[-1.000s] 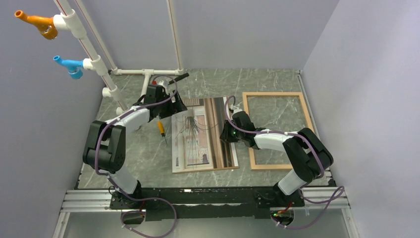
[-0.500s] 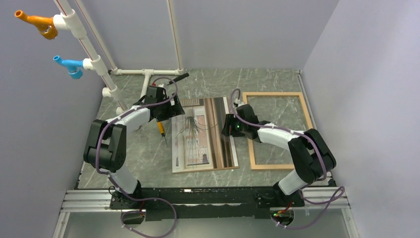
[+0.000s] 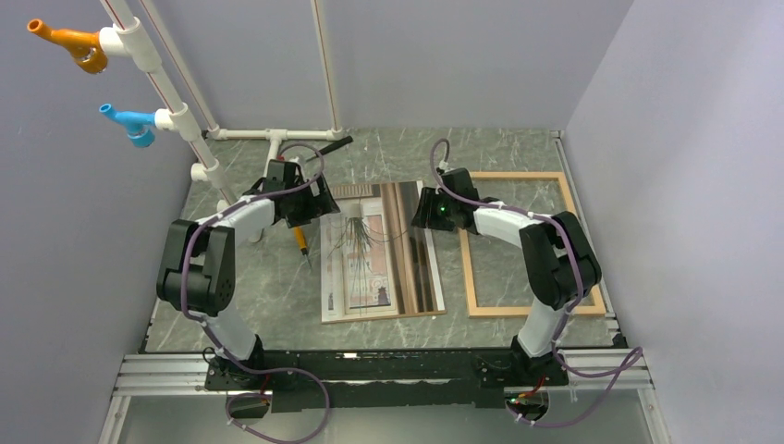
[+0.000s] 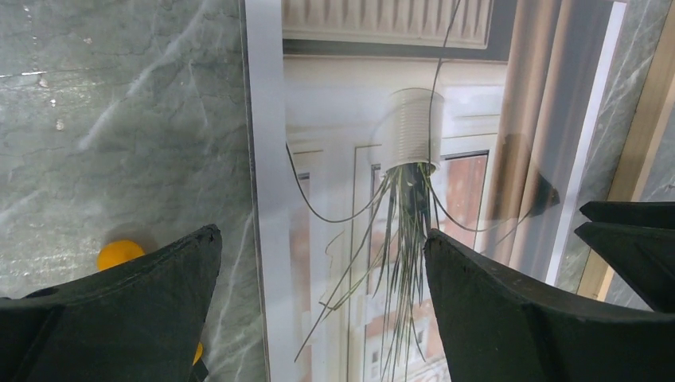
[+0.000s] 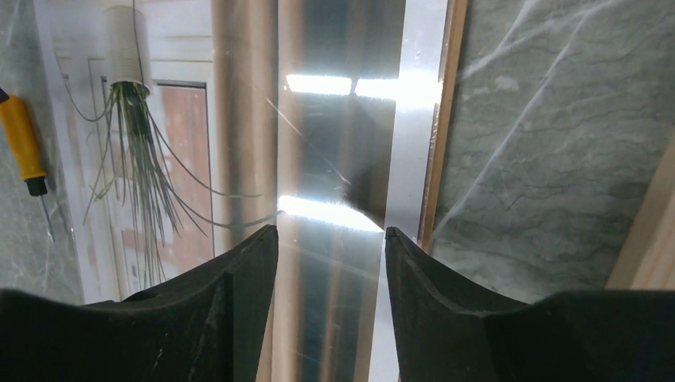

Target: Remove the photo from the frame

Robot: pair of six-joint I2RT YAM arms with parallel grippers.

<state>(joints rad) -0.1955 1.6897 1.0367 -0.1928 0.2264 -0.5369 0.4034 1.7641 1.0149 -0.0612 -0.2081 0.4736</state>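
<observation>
**Photo out of frame, both grippers empty**

- Photo [image 3: 379,259] lies flat on the table [image 3: 259,277], picture side up. There is strong glare on its brown stripes in the right wrist view.
- Frame [image 3: 465,268] lies flat just right of the photo. A thin strip of table separates them, with no overlap. Bare table shows through the frame's opening.
- Left gripper [image 4: 322,235] hangs over the photo's far-left corner. Its jaws are spread very wide with nothing between them, and the print's white border and plant shape show through the gap.
- Right gripper [image 5: 330,232] hangs over the photo's far-right edge. Its jaws are partly apart, narrower than the left gripper's, and grip nothing. The glossy stripe area is visible between its 2 fingers [image 5: 247,263]. Can't tell whether the tips touch the surface.
- Screwdriver [image 3: 300,237] with an orange handle lies on the table just left of the photo, near the far-left corner.
- White pipes [image 3: 277,135] stand beyond the photo's far-left corner.
</observation>
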